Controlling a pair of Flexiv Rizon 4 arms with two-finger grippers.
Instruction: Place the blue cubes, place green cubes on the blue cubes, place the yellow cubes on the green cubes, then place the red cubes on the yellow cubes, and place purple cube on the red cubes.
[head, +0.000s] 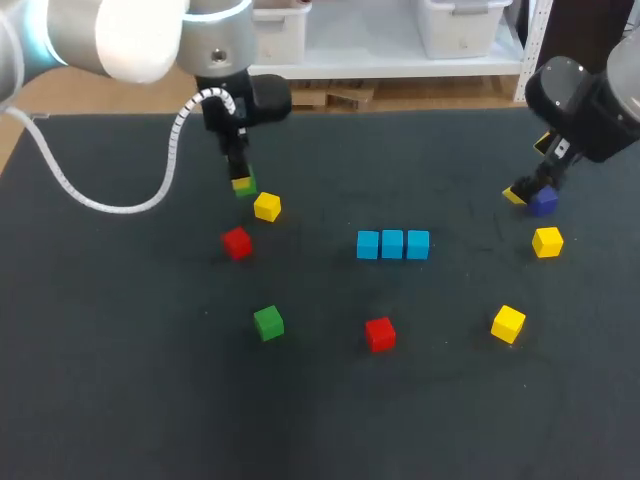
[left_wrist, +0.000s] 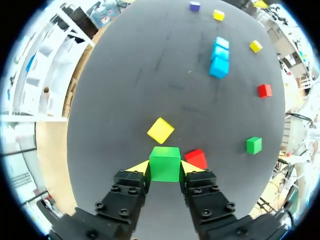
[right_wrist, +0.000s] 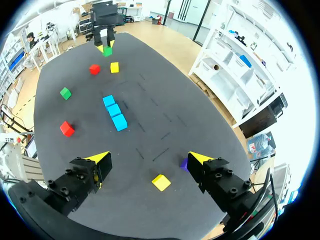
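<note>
My left gripper (left_wrist: 164, 167) is shut on a green cube (left_wrist: 164, 163), seen at the table's back left (head: 244, 185). Just in front of it lie a yellow cube (head: 267, 207) and a red cube (head: 237, 242). Three blue cubes (head: 392, 244) sit in a touching row at mid-table. A second green cube (head: 268, 322) and a second red cube (head: 380, 333) lie nearer the front. At the right my right gripper (head: 528, 197) stands open over a purple cube (head: 543, 201), which sits beside one fingertip (right_wrist: 184, 163). Two more yellow cubes (head: 547, 241) (head: 508, 323) lie on the right.
A white coiled cable (head: 110, 200) hangs from my left arm over the table's left side. The dark table (head: 150, 400) has wide bare room along the front and between the blue row and the right-hand cubes.
</note>
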